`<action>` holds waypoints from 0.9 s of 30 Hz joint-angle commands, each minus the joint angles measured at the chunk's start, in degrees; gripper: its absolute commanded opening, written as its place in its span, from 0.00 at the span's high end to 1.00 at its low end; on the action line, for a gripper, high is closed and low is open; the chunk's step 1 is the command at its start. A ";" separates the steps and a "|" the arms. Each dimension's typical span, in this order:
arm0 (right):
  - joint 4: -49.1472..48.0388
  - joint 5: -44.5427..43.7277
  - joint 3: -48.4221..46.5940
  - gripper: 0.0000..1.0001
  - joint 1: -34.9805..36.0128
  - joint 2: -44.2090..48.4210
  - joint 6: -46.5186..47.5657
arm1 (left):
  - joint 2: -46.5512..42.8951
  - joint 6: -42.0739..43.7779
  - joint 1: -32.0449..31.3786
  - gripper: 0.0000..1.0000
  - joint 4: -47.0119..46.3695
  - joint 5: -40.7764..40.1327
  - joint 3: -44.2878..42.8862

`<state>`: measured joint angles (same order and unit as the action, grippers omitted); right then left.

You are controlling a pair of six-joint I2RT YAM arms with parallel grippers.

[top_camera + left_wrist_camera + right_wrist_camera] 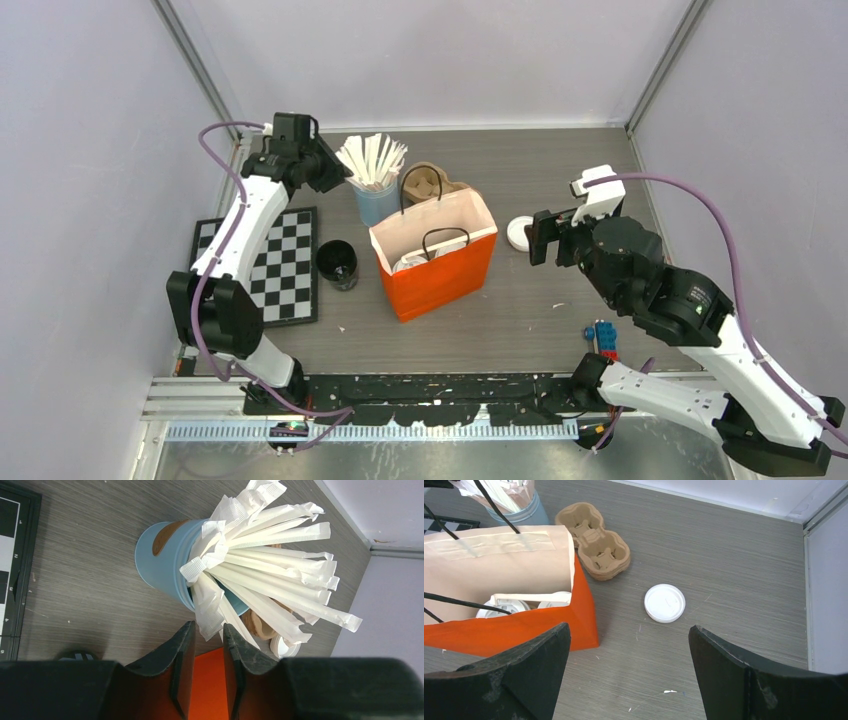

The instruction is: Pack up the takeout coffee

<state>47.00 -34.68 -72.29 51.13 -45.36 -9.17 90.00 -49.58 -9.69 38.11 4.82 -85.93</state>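
- A grey wood-grain tabletop (pixel 560 170) seen from above, with an arm reaching in from each near corner.
- An orange bag (pixel 440 280) stands upright and open in the middle, its black handles up.
- The coffee: two white lids (pixel 504 607) show side by side low inside the bag; the cups under them are hidden.
- A black cup (pixel 337 265) with no lid on it stands on the tabletop just left of the bag, beside a chessboard (pixel 285 265).
- A loose lid (pixel 665 603), round and white, lies flat on the tabletop to the right of the bag, apart from it.
- A brown pulp carrier (pixel 596 547) lies behind the bag, close to its back wall.
- A light-blue cup (pixel 160 565) behind the bag's left corner holds a fan of paper-wrapped sticks (pixel 270 555).
- The left fingers (pixel 186 645) are at that cup with only a narrow gap between them. The drooping end of one wrapper hangs between their tips; I cannot tell whether they pinch it.
- The right fingers (pixel 524 670) are spread wide and hold nothing. They hang above the tabletop right of the bag, with the loose lid just beyond them.
- A small blue and red toy (pixel 603 338) lies near the right arm's base.
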 commanded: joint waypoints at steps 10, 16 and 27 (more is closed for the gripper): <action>-0.93 -1.25 0.05 0.08 -0.23 0.47 -0.16 | 0.92 3.08 -0.15 0.78 -1.42 -0.41 -3.12; -1.20 -1.02 0.21 0.08 -0.21 0.02 0.12 | 0.88 3.87 -0.16 0.88 -1.00 1.29 -3.99; -2.51 -1.01 1.27 0.08 -0.22 -0.50 0.38 | -0.95 5.73 -1.13 1.00 3.01 2.65 -5.09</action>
<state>46.76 -34.83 -71.31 51.13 -45.76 -9.15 91.29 -45.76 -10.48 39.00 6.42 -89.06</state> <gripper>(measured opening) 0.917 0.009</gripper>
